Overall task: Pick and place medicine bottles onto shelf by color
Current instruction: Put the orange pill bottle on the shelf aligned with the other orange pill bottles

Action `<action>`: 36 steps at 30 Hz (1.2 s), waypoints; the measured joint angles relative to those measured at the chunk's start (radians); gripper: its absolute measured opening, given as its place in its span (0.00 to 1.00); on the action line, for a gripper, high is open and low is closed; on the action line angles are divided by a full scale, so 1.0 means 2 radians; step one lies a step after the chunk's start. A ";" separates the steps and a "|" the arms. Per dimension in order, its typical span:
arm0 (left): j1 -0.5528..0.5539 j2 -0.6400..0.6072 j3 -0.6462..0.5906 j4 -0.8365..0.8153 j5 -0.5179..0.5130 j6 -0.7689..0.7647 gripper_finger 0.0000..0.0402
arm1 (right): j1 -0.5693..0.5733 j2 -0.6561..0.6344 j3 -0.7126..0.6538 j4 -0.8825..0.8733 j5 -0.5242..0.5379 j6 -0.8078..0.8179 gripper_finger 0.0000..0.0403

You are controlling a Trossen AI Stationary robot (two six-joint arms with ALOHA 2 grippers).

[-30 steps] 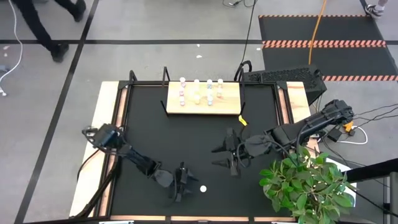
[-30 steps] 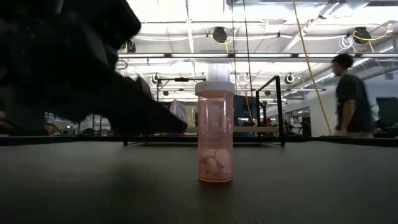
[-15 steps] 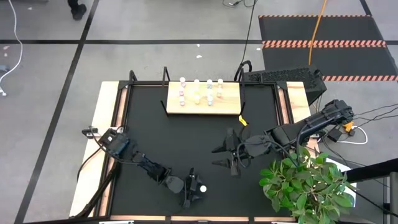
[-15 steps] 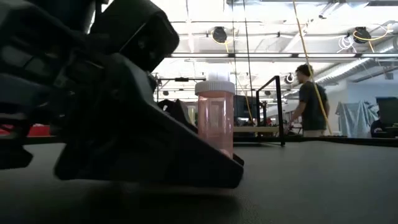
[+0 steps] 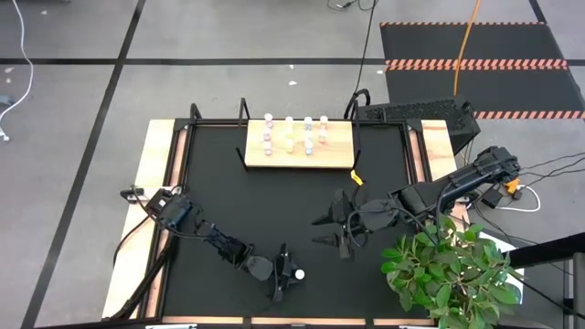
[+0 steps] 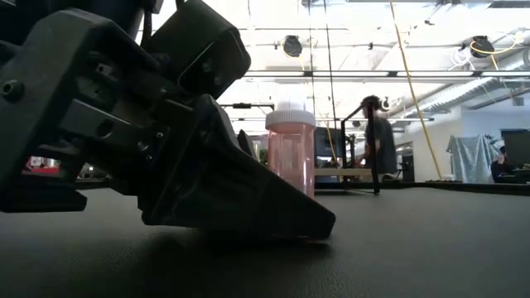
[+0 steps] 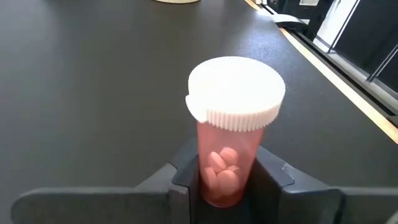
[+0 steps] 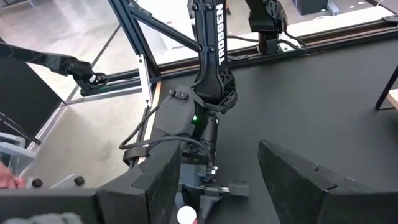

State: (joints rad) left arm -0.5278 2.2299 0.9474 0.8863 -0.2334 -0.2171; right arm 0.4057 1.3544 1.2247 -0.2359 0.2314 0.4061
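My left tool (image 5: 285, 274) sits low on the black counter (image 5: 265, 201), at the edge farthest from the shelf (image 5: 299, 143), with its two fingers (image 7: 281, 177) closed in on either side of a pink medicine bottle (image 7: 228, 149). The bottle stands upright on the counter, white cap on top and pale pink pills showing through its lower body. From the left wrist view the fingers appear to touch the bottle's lower sides, so I judge the grip is just made or nearly so, and the bottle has not yet left the counter. The shelf is a light-wood board well apart from this bottle, at the counter's opposite edge, and it already carries rows of small bottles (image 5: 294, 133) lined up by color. My right tool (image 5: 335, 228) waits with its fingers spread wide and nothing in them, between the pink bottle and the shelf. To do this step well, I would press evenly on the bottle's body below the cap, lift straight up so it stays vertical, and carry it toward the pink column, which looks to be at the end of the shelf farthest from my right arm.
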 joint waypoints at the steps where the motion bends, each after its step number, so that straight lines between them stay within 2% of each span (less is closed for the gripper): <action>1: 0.000 0.000 0.000 0.002 0.000 -0.001 0.22 | 0.000 0.000 0.000 -0.001 0.000 0.000 0.52; 7: 0.001 0.000 0.000 0.002 0.004 0.002 0.36 | 0.000 0.000 0.000 -0.007 0.000 -0.001 0.52; 9: 0.004 0.000 0.000 0.002 0.007 -0.001 0.34 | 0.000 0.000 0.000 -0.014 0.001 0.000 0.52; 15: 0.010 -0.001 -0.001 0.001 0.017 -0.011 0.22 | 0.001 0.000 0.000 -0.016 0.001 0.014 0.52; 18: 0.010 -0.001 -0.001 0.001 0.017 -0.011 0.22 | 0.001 0.000 0.000 -0.016 0.001 0.014 0.52; 24: 0.010 -0.001 -0.001 0.001 0.018 -0.015 0.31 | 0.001 0.000 0.000 -0.016 0.001 0.017 0.52; 31: 0.010 -0.016 -0.002 -0.011 0.027 -0.013 0.23 | 0.001 0.000 0.000 -0.016 0.001 0.040 0.52; 36: 0.015 -0.040 -0.002 -0.027 0.028 -0.010 0.26 | 0.001 -0.003 0.000 -0.019 0.001 0.040 0.52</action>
State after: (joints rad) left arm -0.4974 2.1492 0.9428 0.8327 -0.1764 -0.2371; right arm 0.4076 1.3492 1.2247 -0.2729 0.2337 0.4854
